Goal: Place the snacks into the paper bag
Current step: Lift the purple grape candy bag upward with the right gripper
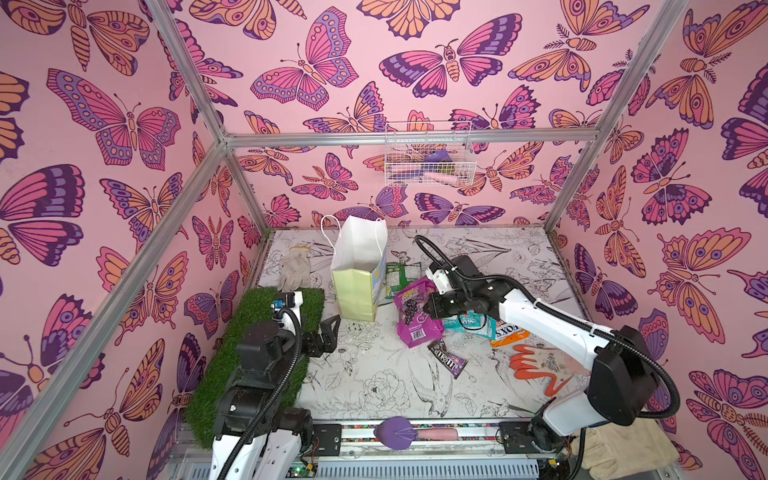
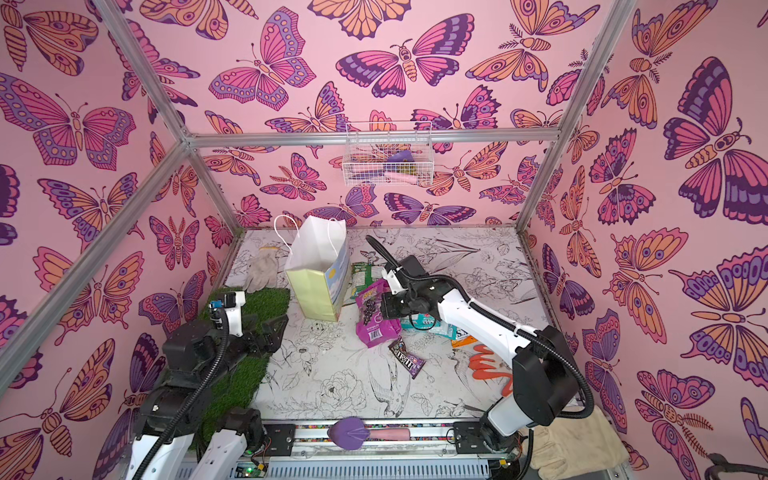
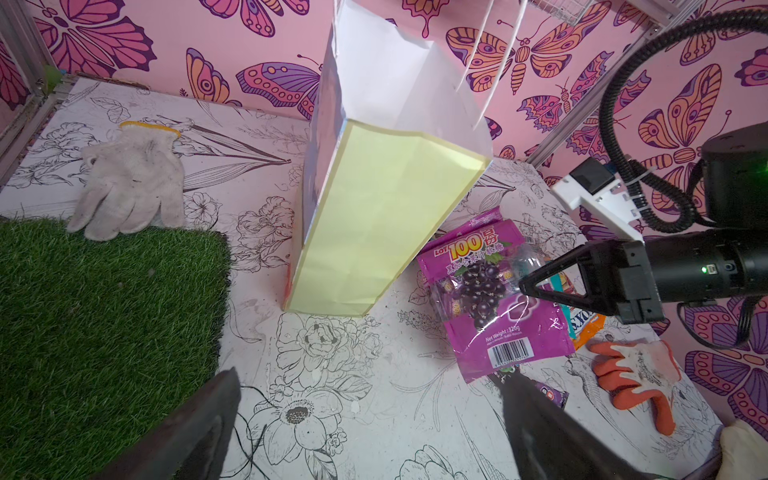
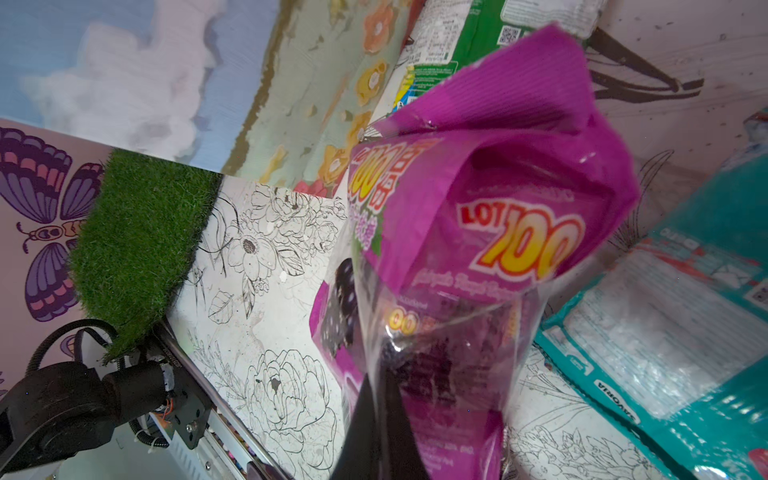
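Note:
The paper bag (image 1: pixel 357 291) (image 2: pixel 311 291) (image 3: pixel 386 208) stands upright and open at the back left of the table, its blue printed front (image 4: pixel 166 83) facing the snacks. Just right of it, my right gripper (image 1: pixel 428 307) (image 3: pixel 525 289) (image 4: pixel 382 415) is shut on the side edge of the purple grape pouch (image 1: pixel 411 320) (image 2: pixel 372 320) (image 3: pixel 490 307) (image 4: pixel 478 208), which crumples upward. A green packet (image 1: pixel 397 276) (image 4: pixel 478 25), a teal packet (image 1: pixel 473 324) (image 4: pixel 685 311), the orange Fox's bag (image 1: pixel 509 334) (image 3: pixel 586 328) and the M&M's (image 1: pixel 451 361) (image 3: pixel 548 392) lie around it. My left gripper (image 1: pixel 328 332) (image 3: pixel 370 415) hangs open and empty, left of the pouch.
A grass mat (image 1: pixel 249 353) covers the table's left side, with a grey-white glove (image 1: pixel 295 268) behind it. An orange-and-grey glove (image 1: pixel 536 365) lies under the right arm. A white wire basket (image 1: pixel 428 166) hangs on the back wall. A purple tool (image 1: pixel 395 432) rests on the front rail.

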Controlling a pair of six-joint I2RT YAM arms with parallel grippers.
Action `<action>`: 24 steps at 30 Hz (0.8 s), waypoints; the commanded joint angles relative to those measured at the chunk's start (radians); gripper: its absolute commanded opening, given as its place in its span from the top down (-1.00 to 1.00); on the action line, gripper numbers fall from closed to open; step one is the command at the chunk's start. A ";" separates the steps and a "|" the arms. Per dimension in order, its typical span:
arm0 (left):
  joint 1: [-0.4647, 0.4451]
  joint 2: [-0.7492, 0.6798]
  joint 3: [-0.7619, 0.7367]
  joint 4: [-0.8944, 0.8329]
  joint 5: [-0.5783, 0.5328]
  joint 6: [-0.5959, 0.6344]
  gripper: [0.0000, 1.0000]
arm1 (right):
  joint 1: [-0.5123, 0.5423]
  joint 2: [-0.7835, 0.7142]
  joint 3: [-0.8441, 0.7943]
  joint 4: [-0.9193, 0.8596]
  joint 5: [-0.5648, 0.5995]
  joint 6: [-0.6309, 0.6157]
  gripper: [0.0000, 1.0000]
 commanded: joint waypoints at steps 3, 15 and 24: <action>-0.003 -0.004 -0.013 -0.016 -0.008 0.008 -0.99 | -0.005 -0.064 -0.001 0.091 -0.032 0.013 1.00; -0.004 -0.004 -0.013 -0.015 -0.008 0.007 -0.99 | -0.005 -0.129 -0.002 0.099 -0.020 0.012 1.00; -0.004 -0.005 -0.013 -0.016 -0.007 0.006 -0.99 | -0.005 -0.167 -0.001 0.105 -0.014 0.012 1.00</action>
